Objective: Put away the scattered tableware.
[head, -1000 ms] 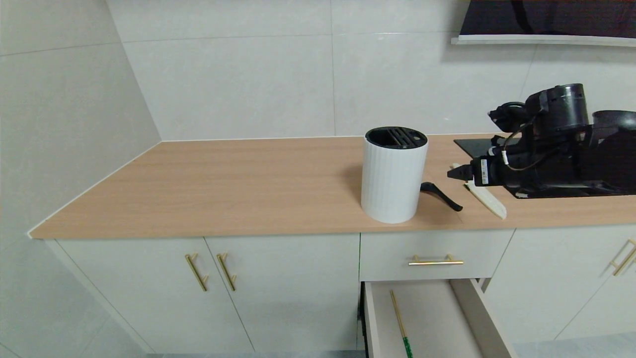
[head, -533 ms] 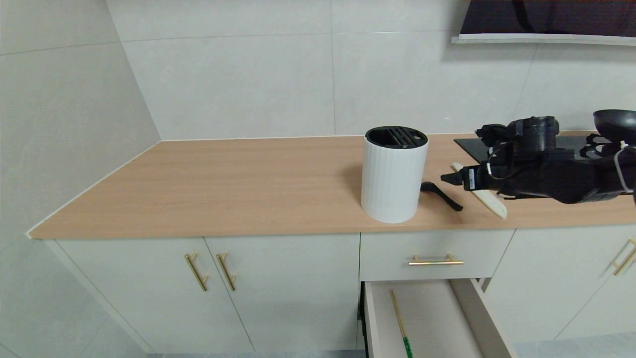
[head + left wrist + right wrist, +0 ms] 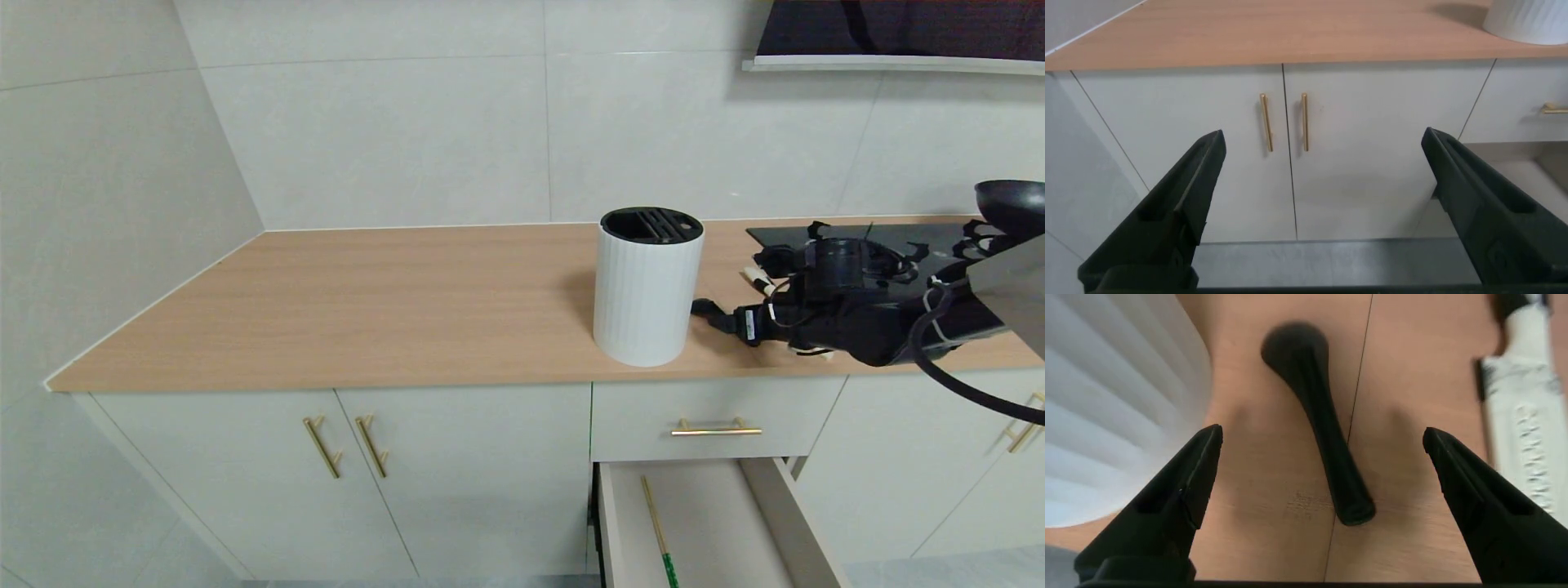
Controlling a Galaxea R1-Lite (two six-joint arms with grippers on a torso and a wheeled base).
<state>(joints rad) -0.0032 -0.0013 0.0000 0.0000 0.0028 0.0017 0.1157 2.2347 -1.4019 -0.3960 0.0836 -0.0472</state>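
The black utensil (image 3: pixel 1319 416) lies flat on the wooden worktop (image 3: pixel 408 310) near its front edge, just beside the base of the white ribbed holder (image 3: pixel 647 286) on the side toward the cooktop (image 3: pixel 784 238). It is slim and matte black. One end is broad and rounded and points toward the back of the worktop. From there it narrows into a blunt, slimmer end toward the front edge (whether the rounded end is a spoon bowl, I cannot tell).

The right tool (image 3: pixel 1321 433) sits low over the utensil with its fingers (image 3: pixel 1167 506) well apart, one on each side of it. One finger is close to the holder's wall, the other is between the utensil and the white knife (image 3: pixel 1527 416). In the head view the right tool (image 3: pixel 727 317) points at the holder and covers most of the utensil's length.

The white knife lies on the worktop beside the utensil on the cooktop side, apart from it, with a black part at its far end. A dark pan (image 3: pixel 1012 200) stands at the back of the cooktop.

Below the front edge, the open drawer (image 3: pixel 608 523) holds wooden chopsticks (image 3: pixel 657 523) with green ends.

The left tool (image 3: pixel 1323 135) hangs above worktop height, facing the cabinet doors (image 3: pixel 1372 163), fingers spread wide and holding nothing
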